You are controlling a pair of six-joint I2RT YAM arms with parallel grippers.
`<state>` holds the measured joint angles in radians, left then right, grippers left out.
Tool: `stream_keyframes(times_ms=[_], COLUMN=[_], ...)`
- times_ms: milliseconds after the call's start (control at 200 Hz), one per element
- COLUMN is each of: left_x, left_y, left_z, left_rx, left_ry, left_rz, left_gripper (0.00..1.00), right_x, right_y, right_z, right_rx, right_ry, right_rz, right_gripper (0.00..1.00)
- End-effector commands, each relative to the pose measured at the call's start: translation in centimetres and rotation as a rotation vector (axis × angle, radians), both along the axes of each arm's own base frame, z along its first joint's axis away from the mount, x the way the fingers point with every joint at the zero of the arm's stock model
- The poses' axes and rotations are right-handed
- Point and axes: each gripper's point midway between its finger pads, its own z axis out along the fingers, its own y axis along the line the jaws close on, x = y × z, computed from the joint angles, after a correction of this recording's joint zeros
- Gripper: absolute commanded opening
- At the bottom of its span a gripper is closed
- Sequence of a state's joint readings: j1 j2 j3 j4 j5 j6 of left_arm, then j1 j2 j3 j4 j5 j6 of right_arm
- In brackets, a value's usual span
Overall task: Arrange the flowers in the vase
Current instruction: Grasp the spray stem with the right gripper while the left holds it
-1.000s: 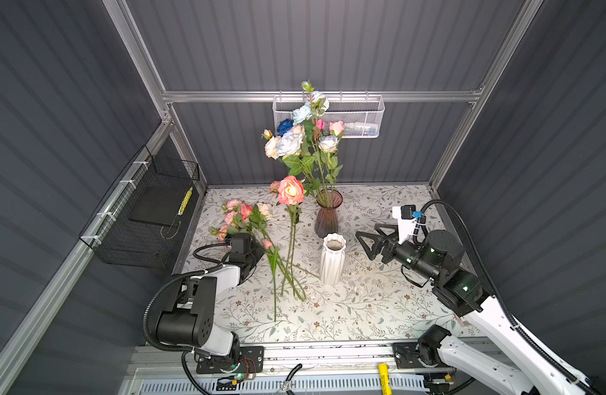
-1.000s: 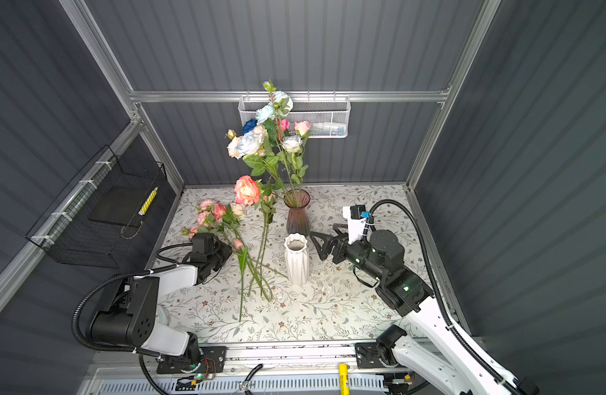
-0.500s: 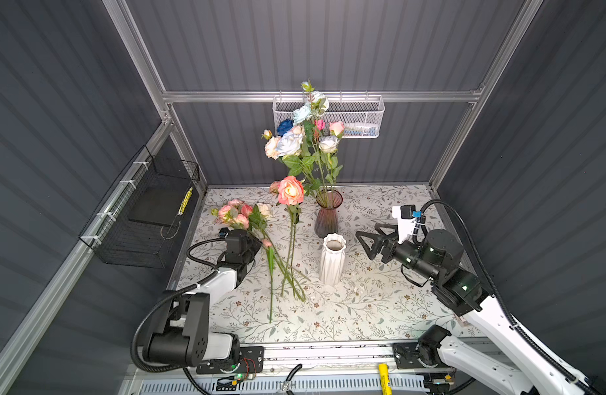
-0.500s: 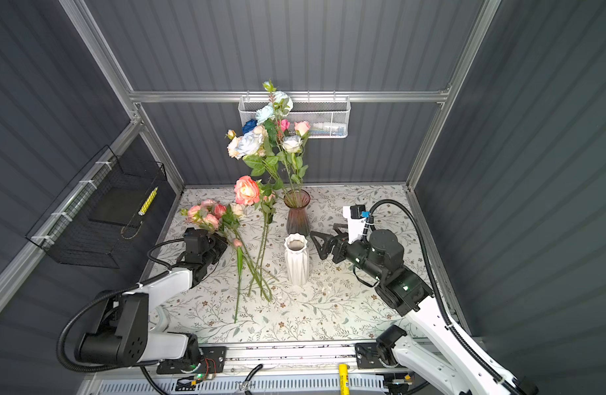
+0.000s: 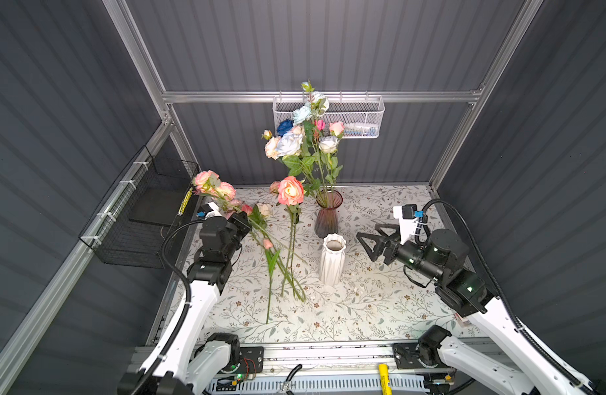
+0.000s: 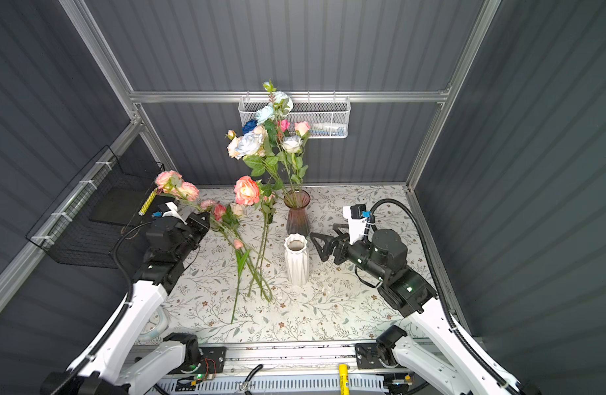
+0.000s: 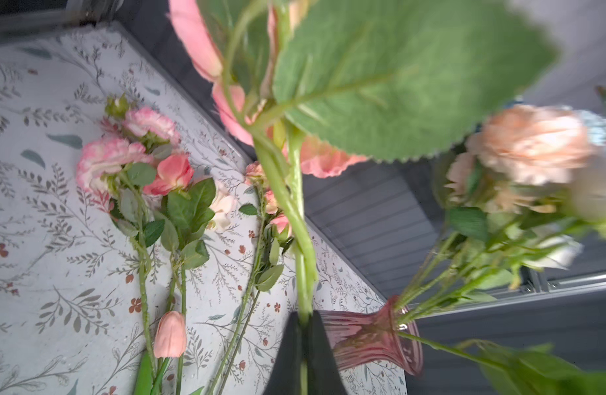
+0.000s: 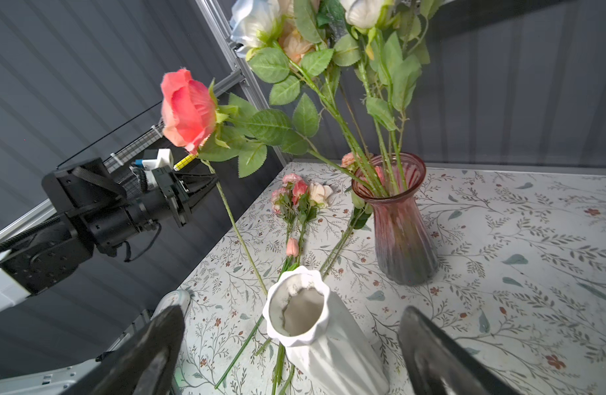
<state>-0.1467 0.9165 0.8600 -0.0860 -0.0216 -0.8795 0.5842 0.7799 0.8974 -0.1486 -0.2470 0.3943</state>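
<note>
My left gripper (image 5: pixel 246 221) (image 7: pixel 303 316) is shut on the green stem of a pink-headed flower spray (image 5: pixel 211 181) (image 6: pixel 173 181), held above the mat. Other flowers (image 5: pixel 260 210) (image 7: pixel 123 160) lie on the mat below it. A tall peach-pink rose (image 5: pixel 290 190) (image 8: pixel 187 111) leans up beside the pink glass vase (image 5: pixel 327 215) (image 7: pixel 373 335), which holds several pale blue, cream and pink flowers (image 5: pixel 294 140). The white ribbed vase (image 5: pixel 332 260) (image 8: pixel 305 307) stands empty. My right gripper (image 5: pixel 364 246) (image 8: pixel 291 318) hangs open just right of it, touching nothing.
A white wire basket (image 5: pixel 356 116) hangs on the back wall behind the bouquet's heads. A black wire basket (image 5: pixel 137 212) juts from the left wall next to my left arm. Long stems (image 5: pixel 287 280) cross the floral mat (image 5: pixel 380 307) left of the white vase.
My left gripper has shut on the stem and risen, lifting the pink spray off the mat toward the back left. The right arm and both vases have stayed put.
</note>
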Motion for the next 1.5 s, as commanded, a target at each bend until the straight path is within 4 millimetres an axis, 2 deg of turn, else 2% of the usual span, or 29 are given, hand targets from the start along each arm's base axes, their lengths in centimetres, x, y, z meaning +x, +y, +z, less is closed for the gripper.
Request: stream_keyframes(times_ms=[0, 145, 205, 315, 390, 415, 460, 515, 620, 740, 865, 950, 1070, 1085, 1155, 1195, 1246, 1286, 1401, 1481, 1496], left_x=[-3.7, -7.5, -8.5, -10.3, -11.8, -12.3, -13.1, -13.7, -15.2, -16.3, -16.9, -16.8, -16.2, -16.2, -15.9, -15.9, -15.9, -15.8, -15.9, -15.8, -15.7], left_y=[0.0, -0.5, -1.3, -3.6, -5.1, -5.4, -6.1, -6.7, -8.2, -9.5, -10.1, -10.2, -10.3, -10.2, -10.1, -9.9, -9.7, -9.4, -8.5, -7.3, -7.1], left_z=[2.3, 6.9, 8.8, 12.0, 14.2, 14.7, 16.0, 16.0, 17.6, 18.5, 19.2, 19.1, 18.7, 18.8, 18.8, 18.9, 19.1, 19.3, 19.7, 19.7, 19.6], left_rx=[0.084, 0.138, 0.148, 0.156, 0.167, 0.173, 0.185, 0.191, 0.189, 0.159, 0.143, 0.147, 0.135, 0.133, 0.128, 0.125, 0.122, 0.125, 0.139, 0.165, 0.17], left_ry=[0.031, -0.01, -0.041, -0.114, -0.176, -0.194, -0.252, -0.267, -0.364, -0.451, -0.502, -0.5, -0.483, -0.485, -0.488, -0.498, -0.511, -0.52, -0.55, -0.558, -0.56], left_rz=[-0.058, -0.13, -0.193, -0.343, -0.452, -0.474, -0.527, -0.572, -0.683, -0.788, -0.842, -0.845, -0.845, -0.843, -0.823, -0.807, -0.787, -0.763, -0.688, -0.596, -0.581], left_gripper=[0.0, 0.0, 0.0, 0.0, 0.0, 0.0, 0.0, 0.0, 0.0, 0.0, 0.0, 0.0, 0.0, 0.04, 0.35, 0.57, 0.83, 0.99, 1.0, 1.0, 1.0], right_x=[-2.3, -3.6, -4.0, -5.3, -7.0, -7.1, -8.0, -9.1, -10.3, -9.9, -8.9, -9.2, -9.6, -9.6, -9.6, -9.7, -9.7, -9.7, -9.4, -9.2, -8.5], right_y=[1.5, 3.8, 5.2, 8.9, 11.4, 12.7, 14.4, 16.3, 19.6, 22.4, 24.4, 24.9, 25.0, 24.9, 24.5, 24.1, 23.4, 22.6, 19.5, 16.3, 15.6], right_z=[2.9, 4.1, 4.3, 4.1, 4.5, 3.8, 4.0, 3.9, 4.8, 6.2, 6.8, 7.6, 8.6, 8.7, 9.4, 9.6, 9.9, 10.0, 10.8, 11.6, 11.6], right_rx=[0.013, 0.002, -0.028, -0.134, -0.159, -0.18, -0.196, -0.233, -0.259, -0.245, -0.239, -0.202, -0.164, -0.159, -0.128, -0.116, -0.101, -0.092, -0.068, -0.049, -0.054], right_ry=[-0.072, -0.074, -0.08, -0.086, -0.096, -0.079, -0.093, -0.102, -0.134, -0.151, -0.151, -0.159, -0.184, -0.187, -0.213, -0.225, -0.239, -0.254, -0.305, -0.358, -0.367], right_rz=[0.162, 0.321, 0.373, 0.478, 0.579, 0.609, 0.662, 0.716, 0.78, 0.803, 0.798, 0.829, 0.843, 0.841, 0.827, 0.818, 0.794, 0.771, 0.678, 0.582, 0.533], right_gripper=[0.97, 0.89, 0.86, 0.86, 0.86, 0.86, 0.87, 0.87, 0.88, 0.87, 0.81, 0.7, 0.34, 0.29, 0.1, 0.0, 0.0, 0.0, 0.0, 0.0, 0.0])
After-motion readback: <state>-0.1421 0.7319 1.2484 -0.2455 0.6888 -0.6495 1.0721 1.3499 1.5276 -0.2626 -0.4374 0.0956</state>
